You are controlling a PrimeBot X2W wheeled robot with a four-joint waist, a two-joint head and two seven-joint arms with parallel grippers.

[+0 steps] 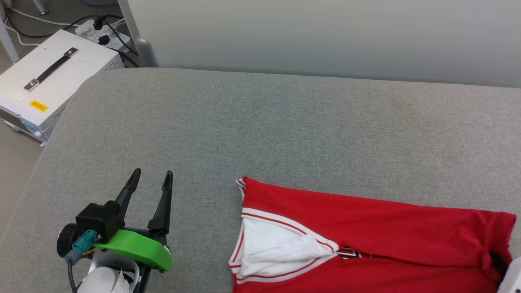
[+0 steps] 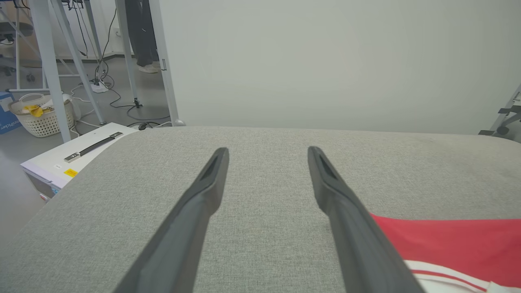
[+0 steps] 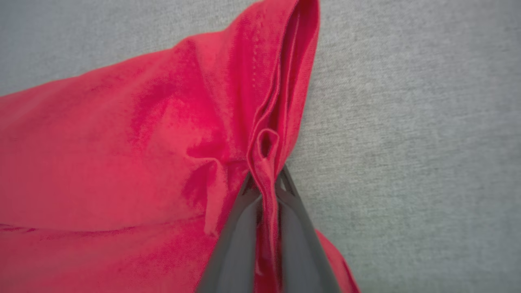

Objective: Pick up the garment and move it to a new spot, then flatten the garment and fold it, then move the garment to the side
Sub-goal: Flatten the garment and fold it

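Observation:
The garment (image 1: 366, 228), a red jersey with a white panel and red-white striped trim, lies folded at the lower right of the grey padded table (image 1: 285, 122). Its red cloth and striped trim also show low in the left wrist view (image 2: 456, 244). My right gripper (image 3: 265, 179) is shut on a pinched ridge of red cloth at the garment's (image 3: 122, 154) right edge. Over bare grey surface to the left of the garment, my left gripper (image 1: 154, 176) stands open, fingers (image 2: 211, 179) spread and holding nothing.
A white equipment box (image 1: 49, 77) with a black handle sits on the floor off the table's left corner, beside a power strip (image 1: 103, 32) and cables. A pale wall panel (image 1: 325, 36) runs behind the table. A laundry basket (image 2: 40, 118) stands on the floor.

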